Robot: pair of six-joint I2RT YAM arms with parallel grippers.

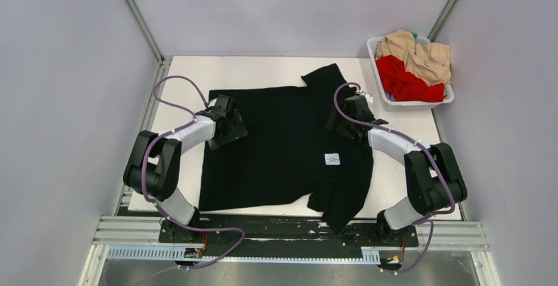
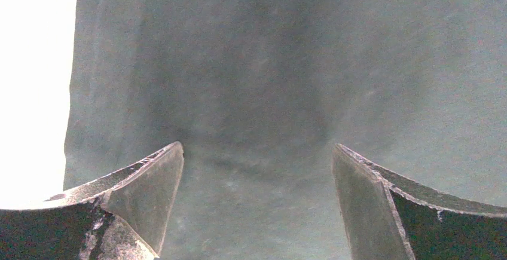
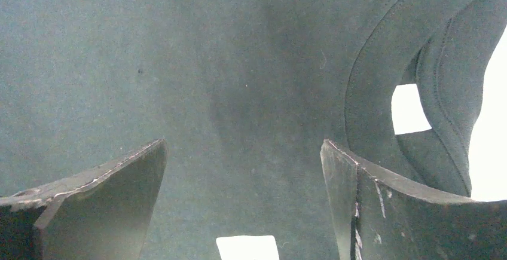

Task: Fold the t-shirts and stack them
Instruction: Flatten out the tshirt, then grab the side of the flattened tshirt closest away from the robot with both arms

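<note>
White desk [image 1: 263, 72] carries the black t-shirt [image 1: 283, 148], spread out across its middle. The white basket [image 1: 376, 66] at the far right corner holds a beige shirt [image 1: 421, 56] and a red shirt [image 1: 405, 83]. Left fingers [image 2: 137, 194] and right fingers [image 3: 382, 212] stand wide open above the black cloth, gripping nothing.

a lab test cell: plain pale walls [image 1: 59, 102], aluminium rails [image 1: 454, 237].
</note>
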